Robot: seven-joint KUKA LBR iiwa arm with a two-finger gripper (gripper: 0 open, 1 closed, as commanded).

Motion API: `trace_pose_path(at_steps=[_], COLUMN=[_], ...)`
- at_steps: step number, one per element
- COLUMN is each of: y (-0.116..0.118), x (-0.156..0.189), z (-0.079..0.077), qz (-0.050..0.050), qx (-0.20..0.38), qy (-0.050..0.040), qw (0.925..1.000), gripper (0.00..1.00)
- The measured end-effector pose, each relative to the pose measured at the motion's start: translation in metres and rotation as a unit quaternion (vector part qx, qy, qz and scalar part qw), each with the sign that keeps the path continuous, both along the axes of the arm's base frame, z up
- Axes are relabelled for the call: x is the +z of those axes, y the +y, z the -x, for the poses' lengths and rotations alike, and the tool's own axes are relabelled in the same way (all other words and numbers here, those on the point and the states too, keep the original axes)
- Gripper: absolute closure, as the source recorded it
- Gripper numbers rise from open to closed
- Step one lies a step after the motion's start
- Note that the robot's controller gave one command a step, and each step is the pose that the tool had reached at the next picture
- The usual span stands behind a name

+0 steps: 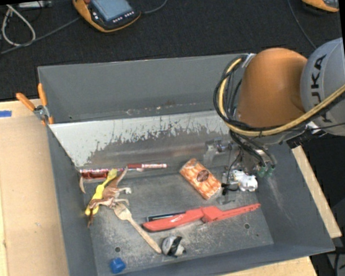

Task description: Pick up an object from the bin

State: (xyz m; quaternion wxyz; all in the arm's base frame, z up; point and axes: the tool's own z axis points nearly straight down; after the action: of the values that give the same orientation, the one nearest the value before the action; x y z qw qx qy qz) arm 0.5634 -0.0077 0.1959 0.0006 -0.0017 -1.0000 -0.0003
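Grey metal bin (154,86) with a scuffed, speckled floor, on a pale wooden table (24,202) before black cloth (196,25). The gripper (239,181) hangs at the floor's right, just beside an orange patterned packet (199,179); whether it is open or closed cannot be told.

A pale grey KUKA arm (331,80) (its name lettered in black) wears a rounded orange cover (272,87), looped with black and yellow cables (220,100).
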Motion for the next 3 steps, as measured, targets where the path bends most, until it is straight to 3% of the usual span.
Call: trace_pose_path(at_steps=[1,2,3], y=[0.004,0.001,0.041], x=[-0.066,-0.13,-0.126], z=[0.021,0.031,0.033], qz=[0.0,0.0,-0.001], qx=[-0.007,-0.011,-0.003], qy=[-0.0011,-0.0033,-0.0026], qw=[1.0,0.9999,1.0], gripper=[0.0,0.0,1.0])
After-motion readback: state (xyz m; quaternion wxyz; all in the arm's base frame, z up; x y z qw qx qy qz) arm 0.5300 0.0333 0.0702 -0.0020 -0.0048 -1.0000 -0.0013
